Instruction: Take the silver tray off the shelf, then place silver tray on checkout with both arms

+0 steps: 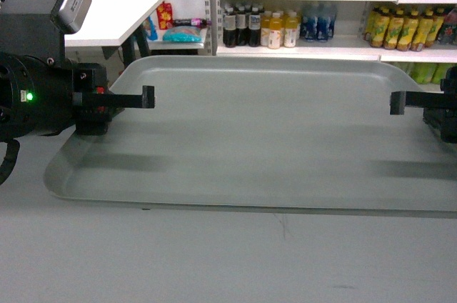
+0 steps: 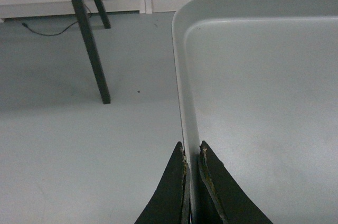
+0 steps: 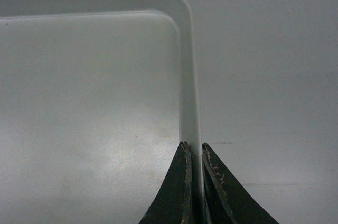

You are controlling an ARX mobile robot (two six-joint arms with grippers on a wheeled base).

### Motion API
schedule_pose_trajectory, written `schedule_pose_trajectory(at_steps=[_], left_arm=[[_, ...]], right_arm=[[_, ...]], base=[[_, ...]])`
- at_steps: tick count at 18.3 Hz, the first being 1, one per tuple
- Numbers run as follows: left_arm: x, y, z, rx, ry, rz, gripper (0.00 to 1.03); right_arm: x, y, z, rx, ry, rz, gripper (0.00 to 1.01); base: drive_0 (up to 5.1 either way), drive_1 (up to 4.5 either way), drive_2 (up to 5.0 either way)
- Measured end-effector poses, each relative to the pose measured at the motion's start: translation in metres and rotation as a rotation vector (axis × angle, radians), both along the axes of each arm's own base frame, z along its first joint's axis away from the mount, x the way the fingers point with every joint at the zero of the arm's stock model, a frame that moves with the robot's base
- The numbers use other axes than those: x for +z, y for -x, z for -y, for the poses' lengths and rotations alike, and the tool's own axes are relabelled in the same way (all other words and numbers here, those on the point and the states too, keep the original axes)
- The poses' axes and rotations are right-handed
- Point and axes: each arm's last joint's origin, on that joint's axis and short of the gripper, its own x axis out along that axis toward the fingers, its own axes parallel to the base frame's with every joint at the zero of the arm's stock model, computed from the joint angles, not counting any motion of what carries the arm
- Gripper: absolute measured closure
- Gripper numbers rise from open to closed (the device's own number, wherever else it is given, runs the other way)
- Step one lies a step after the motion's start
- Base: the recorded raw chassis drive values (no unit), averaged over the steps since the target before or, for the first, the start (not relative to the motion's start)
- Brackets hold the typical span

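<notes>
The silver tray (image 1: 271, 131) hangs level in the air between my two arms, with grey floor under it. At the tray's left short edge my left gripper (image 1: 146, 96) is shut on the rim. The left wrist view shows that gripper (image 2: 191, 152) pinching the raised rim of the tray (image 2: 264, 102). My right gripper (image 1: 398, 102) holds the right short edge. In the right wrist view it (image 3: 192, 150) is clamped on the rim of the tray (image 3: 90, 102). A white tabletop, the checkout (image 1: 114, 13), stands at the back left. White shelf boards (image 1: 300, 51) run behind the tray.
Bottled drinks (image 1: 260, 28) fill the shelves at the back, more bottles (image 1: 400, 28) to the right. Black table legs (image 2: 90, 39) stand on the grey floor (image 2: 68, 145) left of the tray. Grey floor (image 3: 269, 92) also lies right of it.
</notes>
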Motion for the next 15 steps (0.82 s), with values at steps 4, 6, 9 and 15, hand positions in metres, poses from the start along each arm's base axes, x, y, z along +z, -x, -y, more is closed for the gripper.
schedule_pose_trajectory(at_steps=[4,6,9,15], left_arm=[[-0.0003,0.0000,0.0000,-0.003,0.001,-0.002,0.99],[0.0006,-0.0004,-0.0001,-0.001,0.002,0.005,0.99],[0.0007,-0.0004,-0.0001,0.000,0.002,0.006,0.99],[0.0009,-0.0005,0.0000,-0.003,0.003,0.006,0.99]], right_arm=[[0.0000,0.0001,-0.0005,0.002,-0.001,0.000,0.98],[0.0004,-0.0002,-0.0001,0.000,-0.001,0.005,0.98],[0.0007,-0.0004,-0.0001,0.000,-0.002,0.008,0.98],[0.0004,-0.0002,-0.0004,0.002,-0.002,0.005,0.98]], base=[[-5.1,2.31,2.3],[-5.0,2.42,2.4],[-5.0,2.43,2.4],[-5.0,2.43,2.4]])
